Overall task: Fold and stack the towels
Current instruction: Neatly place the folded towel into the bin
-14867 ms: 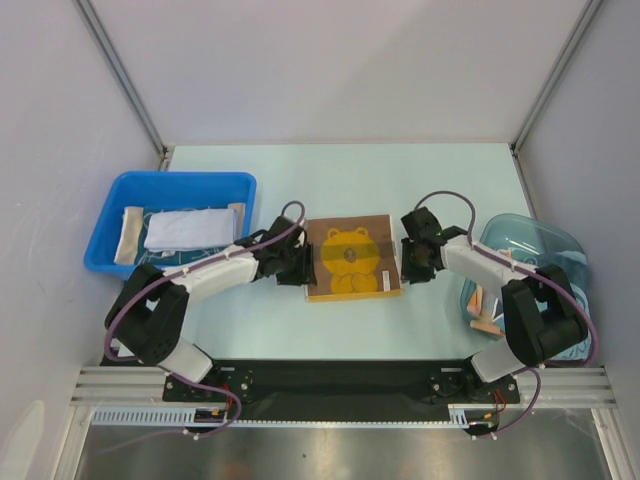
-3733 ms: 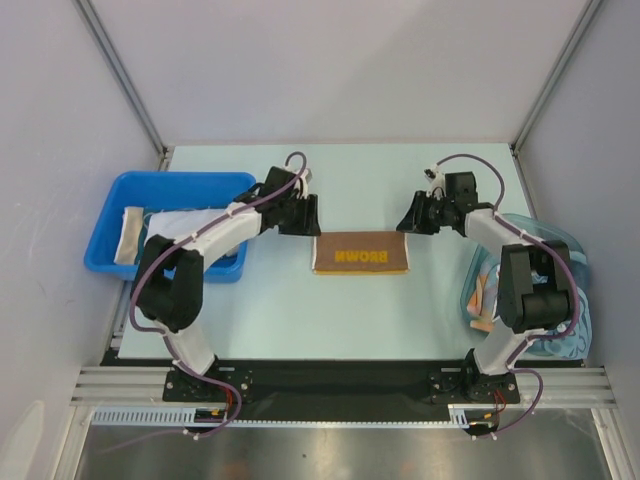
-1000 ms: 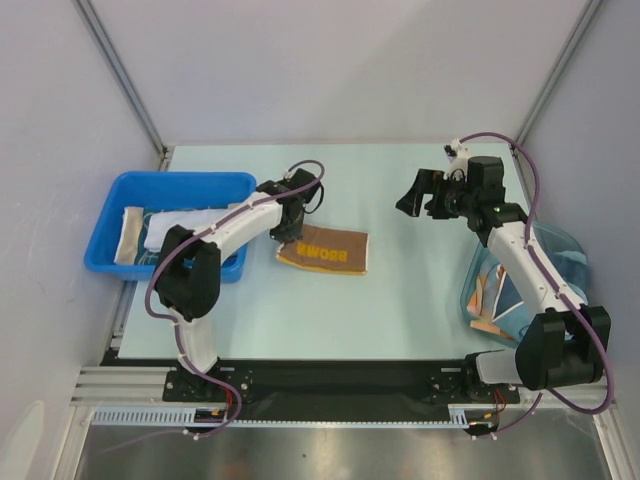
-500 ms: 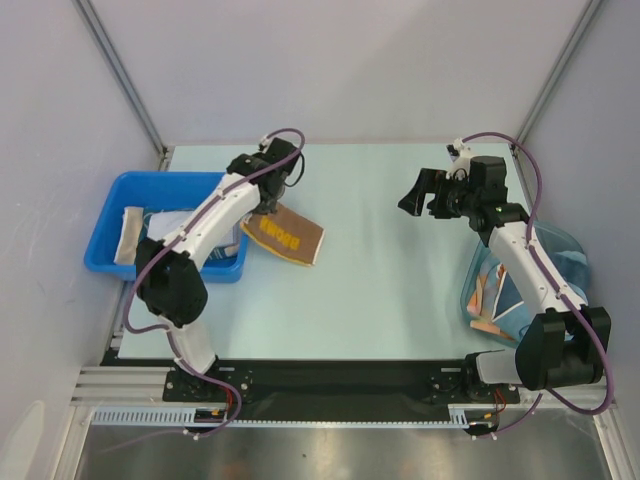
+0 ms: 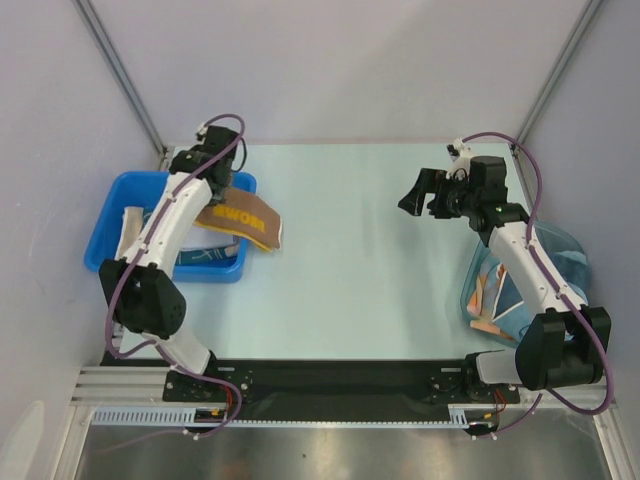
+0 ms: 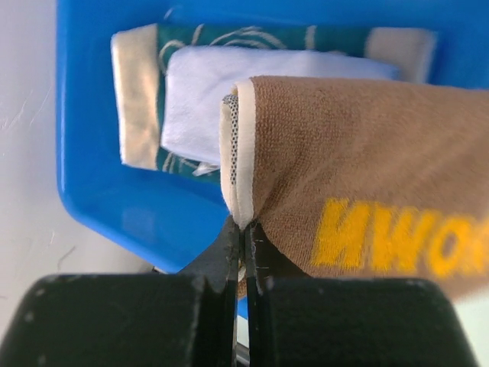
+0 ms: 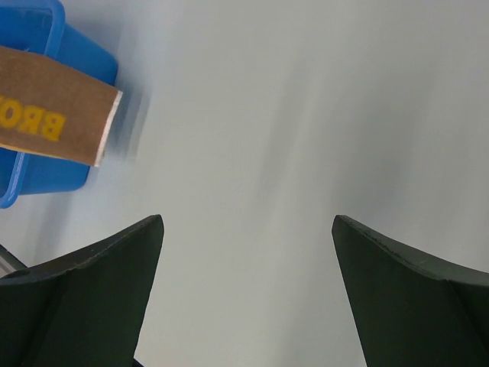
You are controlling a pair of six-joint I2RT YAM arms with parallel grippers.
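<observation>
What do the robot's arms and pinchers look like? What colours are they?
The left arm and the right arm are made of smooth white tubes joined by chunky black joints. A thin purple cable loops along each one. The left gripper and the right gripper are black, each with two pointy fingers.

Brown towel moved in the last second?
Yes. The brown towel has gone left and slightly back: it lay to the right of the blue bin, and now overhangs the bin's right rim, pinched in the left hand.
</observation>
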